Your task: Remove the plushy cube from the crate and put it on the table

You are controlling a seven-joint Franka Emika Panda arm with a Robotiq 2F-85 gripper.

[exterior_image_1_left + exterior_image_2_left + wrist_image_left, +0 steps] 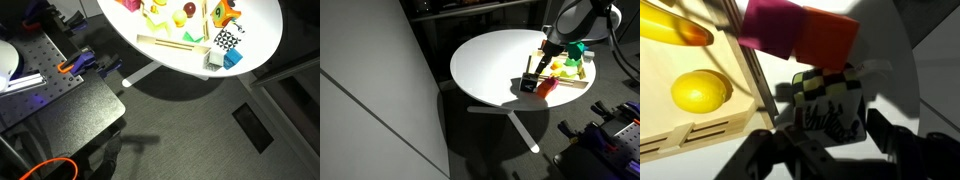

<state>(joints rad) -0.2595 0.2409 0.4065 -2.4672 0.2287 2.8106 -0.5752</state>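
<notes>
The plushy cube has a black-and-yellow-green checkered top and a white face with black scribbles. It sits low over the white table, just outside the pale wooden crate. My gripper has one dark finger on each side of the cube and is closed to its width. In an exterior view the gripper hangs from the arm at the crate's near end, with the dark cube under it. In the other exterior view the checkered cube shows near the table's rim.
The crate holds a lemon and a banana. A magenta block and an orange block lie just beyond the cube. More bright toys fill the crate. A metal breadboard bench stands beside the table.
</notes>
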